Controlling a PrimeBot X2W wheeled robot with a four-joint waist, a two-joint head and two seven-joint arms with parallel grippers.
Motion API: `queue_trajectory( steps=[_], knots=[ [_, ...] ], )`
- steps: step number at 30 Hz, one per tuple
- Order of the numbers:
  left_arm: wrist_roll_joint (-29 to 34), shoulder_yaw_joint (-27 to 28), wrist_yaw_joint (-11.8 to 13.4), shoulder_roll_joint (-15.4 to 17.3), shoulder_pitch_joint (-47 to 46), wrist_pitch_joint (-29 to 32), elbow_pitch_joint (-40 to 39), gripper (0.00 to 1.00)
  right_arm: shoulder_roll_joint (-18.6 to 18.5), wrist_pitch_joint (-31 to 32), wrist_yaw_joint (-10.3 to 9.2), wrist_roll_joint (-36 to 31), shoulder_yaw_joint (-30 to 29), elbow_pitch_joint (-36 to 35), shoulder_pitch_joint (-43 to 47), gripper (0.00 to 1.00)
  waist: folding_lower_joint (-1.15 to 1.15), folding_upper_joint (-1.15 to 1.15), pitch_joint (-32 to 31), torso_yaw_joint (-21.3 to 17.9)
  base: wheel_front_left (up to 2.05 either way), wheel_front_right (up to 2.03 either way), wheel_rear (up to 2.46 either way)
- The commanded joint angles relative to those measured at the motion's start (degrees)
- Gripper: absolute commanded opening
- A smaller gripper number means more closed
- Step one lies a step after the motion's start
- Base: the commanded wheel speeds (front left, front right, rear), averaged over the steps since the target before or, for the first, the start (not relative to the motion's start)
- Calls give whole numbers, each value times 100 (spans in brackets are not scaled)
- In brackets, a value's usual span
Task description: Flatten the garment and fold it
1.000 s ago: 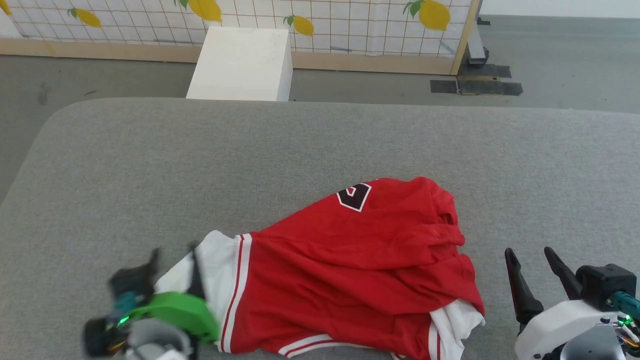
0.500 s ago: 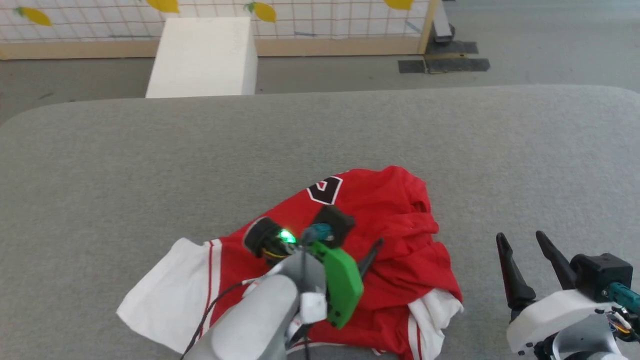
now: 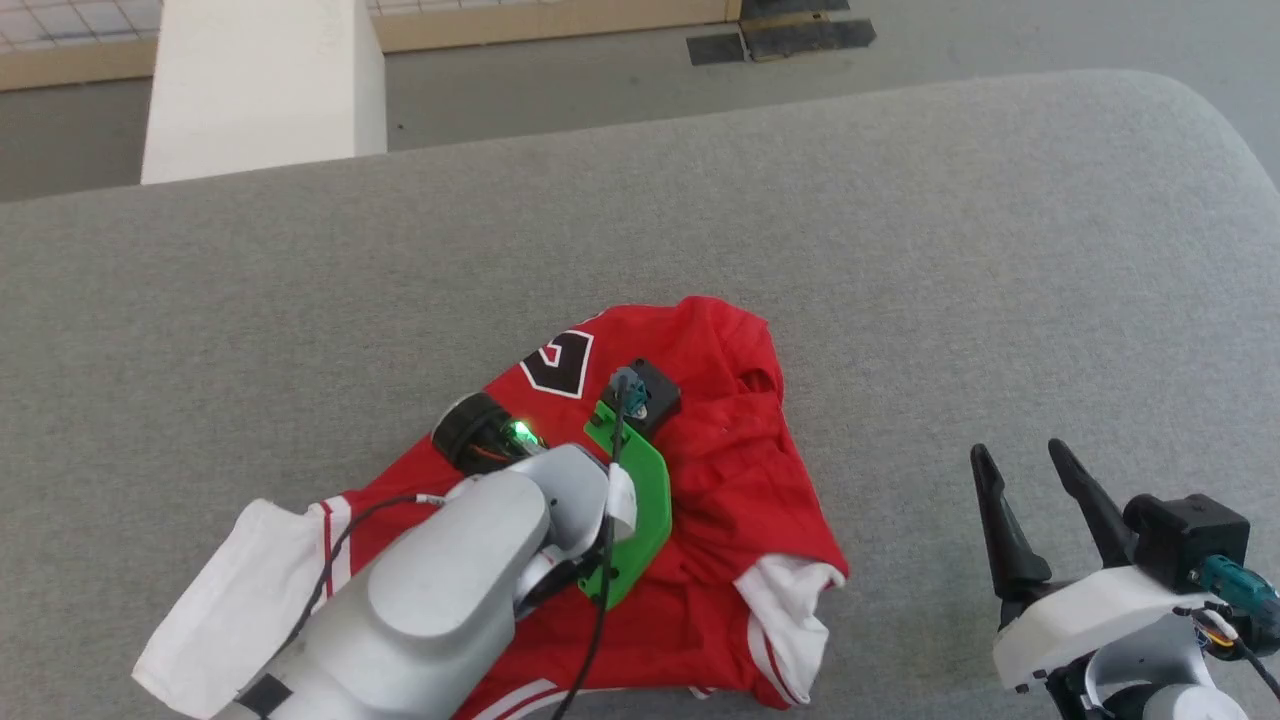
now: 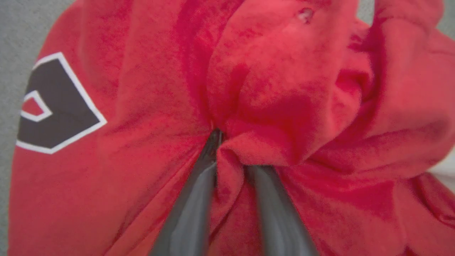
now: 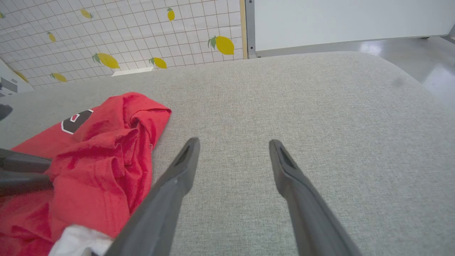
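Jaws: left gripper (image 4: 233, 153) pinches a jersey (image 3: 720, 450) fold, right gripper (image 3: 1020, 452) gapes empty beside it; flattening, we reckon, so next lift and spread.

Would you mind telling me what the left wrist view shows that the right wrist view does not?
The left wrist view gives the grip up close: the left end effector shut on a raised fold of the red jersey. The right wrist view adds the right end effector, open and empty, a white sleeve, and the lemon-print tiled wall. Both share the jersey's crumpled red body, its black white-outlined print, the grey cushion, and the left end effector's dark fingers.
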Motion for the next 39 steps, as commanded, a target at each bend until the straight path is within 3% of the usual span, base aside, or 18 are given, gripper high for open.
queue_trajectory(
  steps=[1,7,15,16,17,18,23,31,36,39],
  knots=[
    [-40,-1,8,126,-6,-82,-2,0,0,-69,-9,38,14,20,-125,100,0,0,119,-92,0,0,0],
    [-268,734,174,476,-398,-793,-355,0,0,-111,-9,31,24,64,-199,100,0,0,209,-92,0,0,0],
    [-869,2069,824,945,-529,-1652,-165,0,0,-125,-9,24,154,123,-279,100,0,0,242,-135,0,0,0],
    [-933,2189,933,970,-471,-1726,-71,9,0,-127,-9,27,178,135,-281,100,0,0,236,-137,0,0,0],
    [-966,2270,1029,983,-413,-1796,7,46,0,-129,-9,32,195,146,-281,100,0,0,224,-135,0,0,0],
    [-987,2328,1126,988,-323,-1864,106,100,0,-127,-9,37,216,160,-278,100,0,0,205,-128,0,0,0],
    [-1193,2513,1312,763,265,-2398,252,100,0,-109,-9,35,301,188,-256,100,0,0,46,1,0,0,0],
    [-1317,3025,1576,345,1446,-4269,-242,100,0,-148,-9,99,499,137,-517,100,0,0,-172,505,0,0,0],
    [-802,3763,1834,60,1989,-4537,-1165,100,0,-181,-9,133,663,391,-1195,100,0,0,-68,1021,0,0,0],
    [-136,4311,1752,-283,2345,-4541,-1851,100,0,-92,-9,95,743,793,-1817,100,0,0,87,1354,0,0,0]
  ],
)
